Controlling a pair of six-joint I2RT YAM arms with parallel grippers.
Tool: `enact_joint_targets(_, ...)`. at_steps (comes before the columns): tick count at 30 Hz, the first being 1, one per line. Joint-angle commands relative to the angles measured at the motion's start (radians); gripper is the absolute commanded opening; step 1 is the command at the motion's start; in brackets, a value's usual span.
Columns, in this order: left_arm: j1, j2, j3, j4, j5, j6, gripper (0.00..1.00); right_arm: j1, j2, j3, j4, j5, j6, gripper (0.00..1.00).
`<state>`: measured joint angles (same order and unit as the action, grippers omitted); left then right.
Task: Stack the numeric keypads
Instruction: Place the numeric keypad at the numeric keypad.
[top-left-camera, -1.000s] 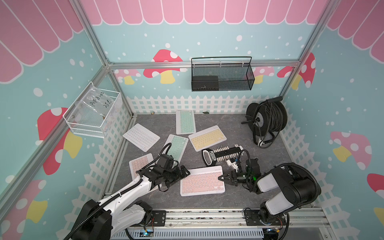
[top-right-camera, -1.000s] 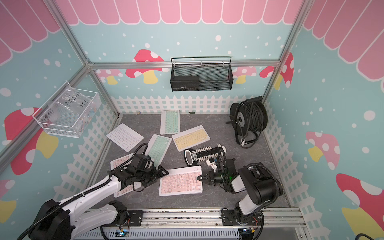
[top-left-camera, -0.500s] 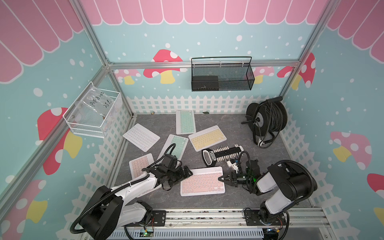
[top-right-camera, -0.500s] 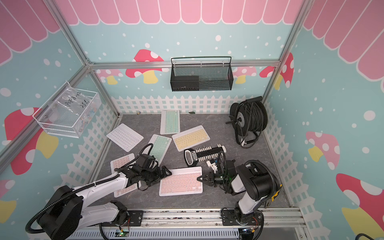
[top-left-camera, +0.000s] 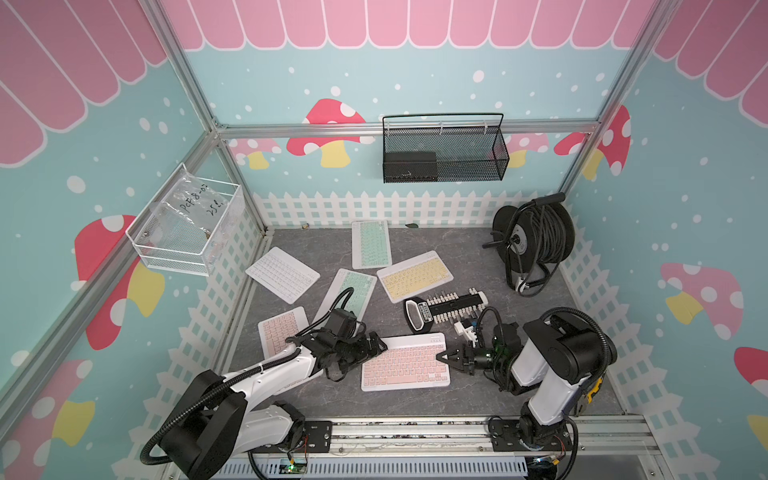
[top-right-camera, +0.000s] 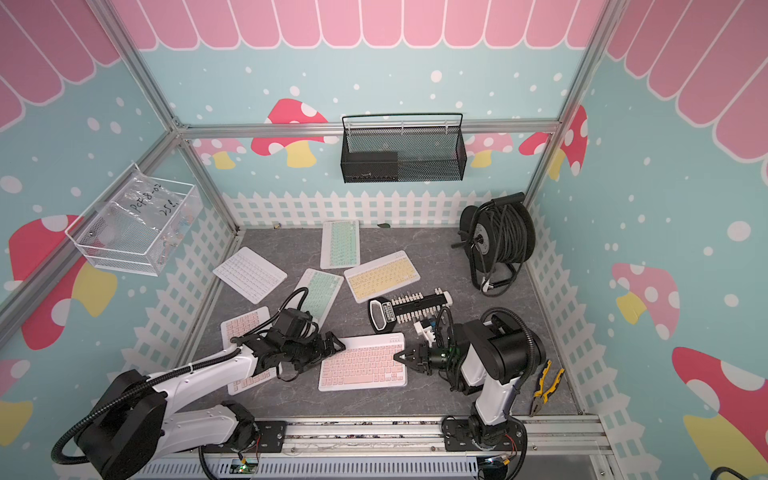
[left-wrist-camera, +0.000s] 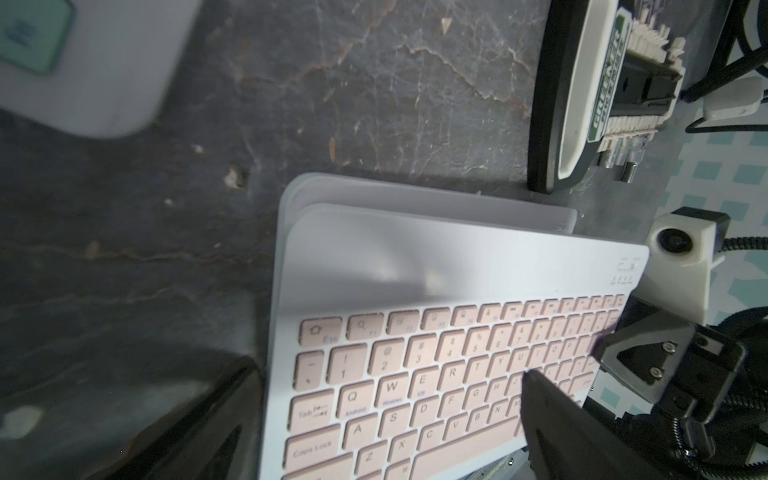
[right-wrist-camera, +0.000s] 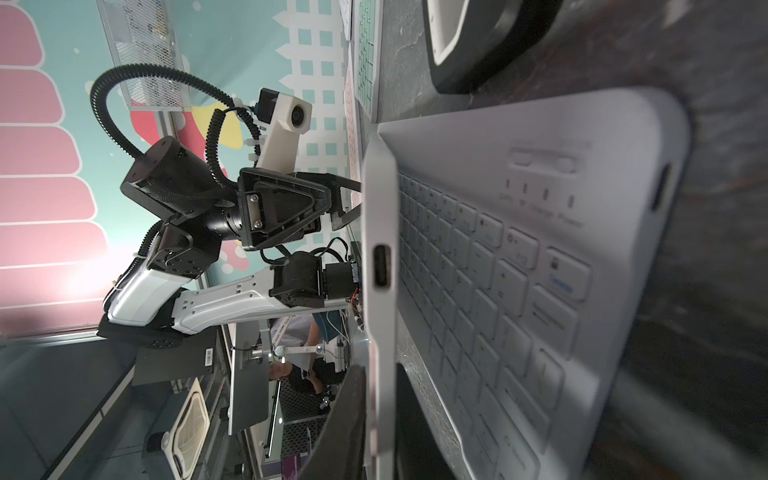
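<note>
A pink numeric keypad (top-left-camera: 405, 365) lies at the front centre on top of another keypad (left-wrist-camera: 415, 199), slightly askew from it. My right gripper (top-left-camera: 442, 356) (right-wrist-camera: 379, 370) is shut on the pink keypad's right edge, one finger on each face. The lower keypad (right-wrist-camera: 519, 291) shows below that raised edge. My left gripper (top-left-camera: 374, 345) (left-wrist-camera: 386, 374) is open at the pink keypad's left end, which sits between its fingers. Loose on the floor are a white keypad (top-left-camera: 282, 275), two mint keypads (top-left-camera: 370, 244) (top-left-camera: 351, 293), a yellow keypad (top-left-camera: 414, 275) and a second pink keypad (top-left-camera: 282, 330) partly under my left arm.
A black bar-shaped holder with white pegs (top-left-camera: 446, 307) lies just behind the stack. A cable reel (top-left-camera: 536, 237) stands at the back right. Pliers (top-right-camera: 546, 384) lie at the front right. A mesh basket (top-left-camera: 444, 149) and a clear bin (top-left-camera: 187, 228) hang on the walls.
My left arm has lowered and its open gripper has edged right, up to the pink keypad's left end. The right gripper has stayed at the right edge.
</note>
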<state>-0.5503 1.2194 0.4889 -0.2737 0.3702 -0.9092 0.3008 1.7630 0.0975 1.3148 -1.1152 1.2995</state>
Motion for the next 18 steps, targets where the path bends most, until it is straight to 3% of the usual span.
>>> enact_joint_targets(1,-0.005,-0.021,-0.014,-0.044,-0.034,-0.011,1.0,0.001,0.006,-0.01,0.089,0.001,0.023,0.21)
enact_joint_targets(6,-0.005,-0.03,-0.017,-0.045,-0.034,-0.019,1.0,0.0,-0.01,-0.008,0.083,0.019,0.025,0.43)
enact_joint_targets(12,-0.004,-0.036,-0.015,-0.044,-0.034,-0.023,1.0,-0.002,-0.069,0.003,-0.045,0.062,-0.027,0.5)
enact_joint_targets(15,-0.005,-0.038,-0.013,-0.045,-0.033,-0.025,1.0,-0.002,-0.161,0.041,-0.287,0.096,-0.132,0.51)
enact_joint_targets(18,-0.004,-0.038,-0.01,-0.044,-0.031,-0.025,1.0,-0.002,-0.295,0.147,-0.749,0.178,-0.37,0.53)
